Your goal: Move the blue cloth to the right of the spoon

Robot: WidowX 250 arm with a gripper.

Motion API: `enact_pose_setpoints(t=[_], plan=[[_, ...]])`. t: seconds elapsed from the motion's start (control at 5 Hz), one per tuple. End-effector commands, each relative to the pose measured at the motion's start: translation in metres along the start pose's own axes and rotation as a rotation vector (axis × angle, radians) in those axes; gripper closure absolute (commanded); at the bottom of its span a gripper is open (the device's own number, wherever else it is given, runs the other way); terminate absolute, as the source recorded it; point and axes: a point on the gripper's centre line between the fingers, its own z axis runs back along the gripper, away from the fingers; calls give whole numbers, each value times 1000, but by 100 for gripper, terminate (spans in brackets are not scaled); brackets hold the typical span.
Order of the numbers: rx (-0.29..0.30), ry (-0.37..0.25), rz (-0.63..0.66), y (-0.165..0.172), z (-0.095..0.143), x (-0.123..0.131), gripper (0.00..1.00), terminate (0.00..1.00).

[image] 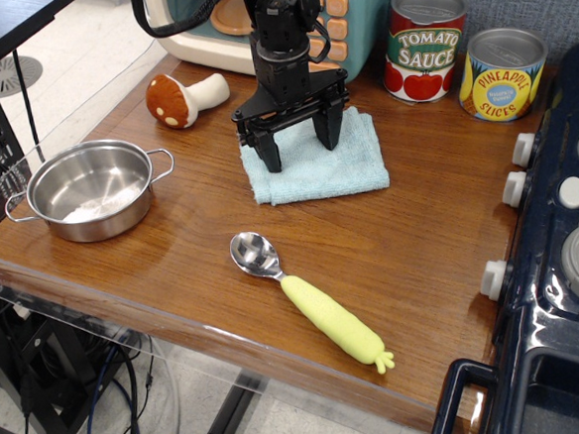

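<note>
- The spoon (pixel 305 292) lies nearest you on the tabotop's front half, handle trailing toward 4 o'clock; leave bare wood to its right as your drop zone.
- The blue cloth (pixel 315 159) sits at the spoon's 12 o'clock.
- Your gripper (pixel 296 140) has its fingers (pixel 270 154) spread wide, both tips on the cloth; press down, then slide the cloth toward the front right.

We see a pale blue cloth (pixel 315 162) on a reddish-brown wood-grain tabletop (pixel 422 257). Over the cloth stands the black tool (pixel 300 142). In front of the cloth lies the spoon (pixel 308 300), with a silver bowl and a yellow-green handle. Left of the cloth are a shiny steel pot (pixel 90 189) and a brown-capped, cream-stemmed mushroom (pixel 183 97). Right of it stand a red-and-green tomato can (pixel 426 45) and a yellow-and-blue pineapple can (pixel 501 74).
</note>
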Motion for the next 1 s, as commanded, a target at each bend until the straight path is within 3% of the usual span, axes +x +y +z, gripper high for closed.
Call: enact_pose_setpoints(t=[0.0, 0.8], plan=[[-12, -9, -90, -1, 6, -48, 0, 0], [-14, 41, -294, 17, 11, -131, 0, 0]])
